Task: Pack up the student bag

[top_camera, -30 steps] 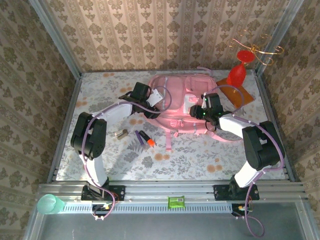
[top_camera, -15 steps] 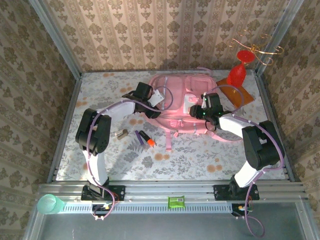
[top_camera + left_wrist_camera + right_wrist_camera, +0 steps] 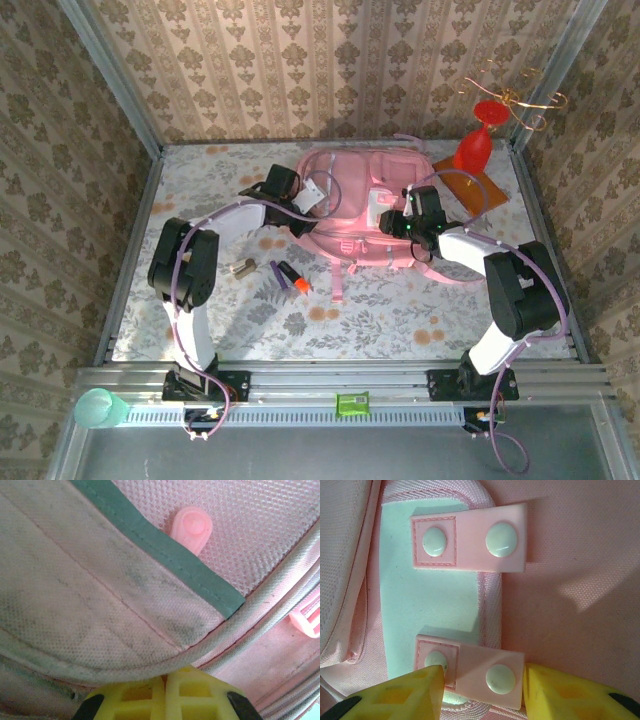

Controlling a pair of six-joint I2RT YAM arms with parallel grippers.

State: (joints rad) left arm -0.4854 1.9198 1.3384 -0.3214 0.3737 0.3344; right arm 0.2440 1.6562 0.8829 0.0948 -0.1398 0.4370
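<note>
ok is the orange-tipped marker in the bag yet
No, the marker lies out on the table, just in front of the bag.

Beige damask-papered walls (image 3: 300, 70) around a pale floral tabletop (image 3: 400, 310), metal rails (image 3: 340, 378) in front.

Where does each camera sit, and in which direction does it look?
Top external: above and behind the arm bases, looking down on table, student bag, left gripper, right gripper.
Left wrist: on the left arm, close to the bag's fabric and a zip pull; closed yellow fingers below.
Right wrist: on the right arm, facing two snap tabs on a pale green patch; yellow fingers apart.
Shared: every view shows the pink bag.
</note>
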